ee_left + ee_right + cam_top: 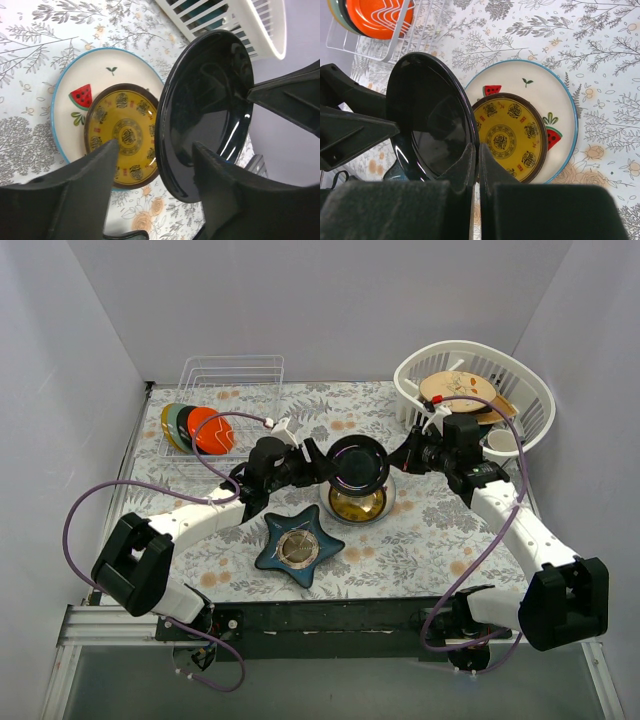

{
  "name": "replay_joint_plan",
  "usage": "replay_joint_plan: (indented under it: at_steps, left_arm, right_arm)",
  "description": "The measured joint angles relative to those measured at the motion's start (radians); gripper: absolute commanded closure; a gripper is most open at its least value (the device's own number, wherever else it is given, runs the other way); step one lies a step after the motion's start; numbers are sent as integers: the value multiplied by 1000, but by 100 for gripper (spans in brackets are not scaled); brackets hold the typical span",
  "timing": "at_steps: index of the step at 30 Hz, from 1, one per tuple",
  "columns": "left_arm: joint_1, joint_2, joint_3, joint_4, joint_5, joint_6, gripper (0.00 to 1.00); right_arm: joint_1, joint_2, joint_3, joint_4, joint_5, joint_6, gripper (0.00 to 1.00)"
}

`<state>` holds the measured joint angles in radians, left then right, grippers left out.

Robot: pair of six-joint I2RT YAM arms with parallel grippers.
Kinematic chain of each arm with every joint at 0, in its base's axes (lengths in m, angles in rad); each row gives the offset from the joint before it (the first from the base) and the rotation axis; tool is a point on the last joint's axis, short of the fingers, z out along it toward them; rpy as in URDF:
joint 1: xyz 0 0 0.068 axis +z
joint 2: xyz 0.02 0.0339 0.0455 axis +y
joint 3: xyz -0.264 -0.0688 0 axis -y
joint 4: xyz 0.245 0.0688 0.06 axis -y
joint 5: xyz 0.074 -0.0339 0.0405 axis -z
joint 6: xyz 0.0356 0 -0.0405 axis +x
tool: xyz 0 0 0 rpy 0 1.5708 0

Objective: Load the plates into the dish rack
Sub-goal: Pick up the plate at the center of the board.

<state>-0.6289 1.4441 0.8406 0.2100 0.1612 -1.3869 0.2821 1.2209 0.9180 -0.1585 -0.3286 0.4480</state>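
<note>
A glossy black plate (pixel 358 465) stands on edge in the air above the stack on the mat. My right gripper (pixel 477 147) is shut on its rim (pixel 470 125). My left gripper (pixel 155 145) is open and straddles the opposite rim (pixel 165 150); a wide gap shows on its left finger's side. Below lies a yellow plate with brown pattern (pixel 125 130) on a white watermelon plate (pixel 95 75). The wire dish rack (pixel 230 370) at the back left holds yellow, teal, dark and orange plates (pixel 195 428) upright.
A dark blue star-shaped dish (pixel 298 545) lies on the mat in front of the stack. The white slotted basket (pixel 475 390) with dishes stands at the back right, just behind my right arm. Purple cables loop beside both arms.
</note>
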Motion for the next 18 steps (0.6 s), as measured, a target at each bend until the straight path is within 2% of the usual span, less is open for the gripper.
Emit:
replay_joint_plan:
  at_steps: [5,14,17,18]
  left_arm:
    - [0,4,0,55,30,-37,60]
    - [-1,6,-3,113,62,-76,61]
    - [-2,6,-14,127,69,-84,70]
    - [-2,6,-18,127,72,-87,76]
  right_arm:
    - [-1,-9,-5,18,-27,14,99]
    - [-8,-22,-46,58,-86,43,99]
    - [-9,-22,-53,65,-105,52,99]
    - [-9,-22,-53,67,-110,54,99]
